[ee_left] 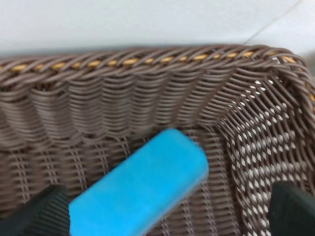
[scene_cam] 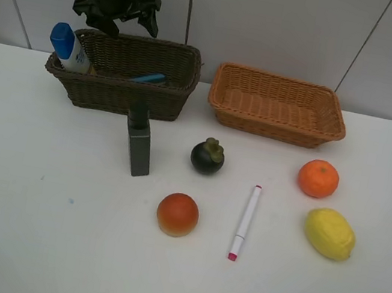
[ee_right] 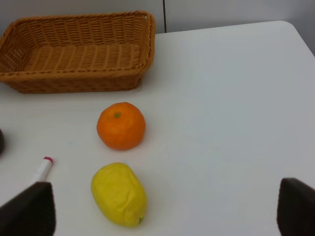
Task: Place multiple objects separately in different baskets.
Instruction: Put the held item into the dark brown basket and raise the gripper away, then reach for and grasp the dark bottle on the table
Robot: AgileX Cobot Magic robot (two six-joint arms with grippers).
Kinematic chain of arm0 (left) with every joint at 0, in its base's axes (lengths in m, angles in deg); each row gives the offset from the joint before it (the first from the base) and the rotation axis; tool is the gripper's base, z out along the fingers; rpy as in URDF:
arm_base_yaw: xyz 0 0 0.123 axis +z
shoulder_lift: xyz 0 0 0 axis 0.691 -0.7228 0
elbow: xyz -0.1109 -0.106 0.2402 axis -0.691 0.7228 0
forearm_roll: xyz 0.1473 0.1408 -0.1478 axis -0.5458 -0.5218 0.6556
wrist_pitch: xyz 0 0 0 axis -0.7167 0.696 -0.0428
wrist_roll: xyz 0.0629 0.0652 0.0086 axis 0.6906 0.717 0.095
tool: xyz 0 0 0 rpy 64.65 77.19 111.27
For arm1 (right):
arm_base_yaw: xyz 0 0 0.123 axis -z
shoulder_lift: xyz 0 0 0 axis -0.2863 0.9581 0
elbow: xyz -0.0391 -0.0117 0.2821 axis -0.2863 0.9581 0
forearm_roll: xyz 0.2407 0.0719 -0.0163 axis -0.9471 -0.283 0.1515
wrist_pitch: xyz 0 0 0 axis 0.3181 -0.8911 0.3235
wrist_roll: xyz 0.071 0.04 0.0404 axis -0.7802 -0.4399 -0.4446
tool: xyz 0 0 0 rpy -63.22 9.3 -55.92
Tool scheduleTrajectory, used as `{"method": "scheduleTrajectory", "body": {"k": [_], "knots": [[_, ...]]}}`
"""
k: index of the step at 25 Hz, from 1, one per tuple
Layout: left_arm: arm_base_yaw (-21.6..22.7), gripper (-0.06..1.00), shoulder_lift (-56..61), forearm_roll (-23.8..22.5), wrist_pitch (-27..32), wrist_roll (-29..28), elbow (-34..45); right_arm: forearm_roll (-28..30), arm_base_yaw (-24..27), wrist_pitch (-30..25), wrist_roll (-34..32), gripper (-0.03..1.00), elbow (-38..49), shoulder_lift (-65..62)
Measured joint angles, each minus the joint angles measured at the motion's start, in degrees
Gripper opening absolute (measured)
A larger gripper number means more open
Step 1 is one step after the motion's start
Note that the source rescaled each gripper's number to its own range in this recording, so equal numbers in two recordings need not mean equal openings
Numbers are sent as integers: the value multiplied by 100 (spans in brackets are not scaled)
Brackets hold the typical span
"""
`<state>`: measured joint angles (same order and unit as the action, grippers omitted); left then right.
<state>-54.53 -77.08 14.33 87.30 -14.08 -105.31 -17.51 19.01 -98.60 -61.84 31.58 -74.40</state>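
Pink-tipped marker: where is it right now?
In the exterior high view the marker lies on the table, right of centre, between the red-orange fruit and the lemon.

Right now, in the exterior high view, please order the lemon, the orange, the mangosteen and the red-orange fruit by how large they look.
1. lemon, clearly the largest.
2. red-orange fruit and orange: they look about alike. The fruit lies nearer the camera, so I do not rank them.
3. mangosteen, the smallest.

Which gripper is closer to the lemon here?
Right. The right gripper hangs open with the lemon close ahead of it; the left gripper is above the dark brown basket, far from it.
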Motion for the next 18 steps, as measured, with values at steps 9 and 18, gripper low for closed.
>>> {"method": "scheduleTrajectory", "body": {"k": [9,18], "knots": [[-99,100,886,-50,2776,-972,-709,0,0,0,0,100,0,0],[-1198,100,1410,-241,2783,-1431,729,0,0,0,0,100,0,0]]}}
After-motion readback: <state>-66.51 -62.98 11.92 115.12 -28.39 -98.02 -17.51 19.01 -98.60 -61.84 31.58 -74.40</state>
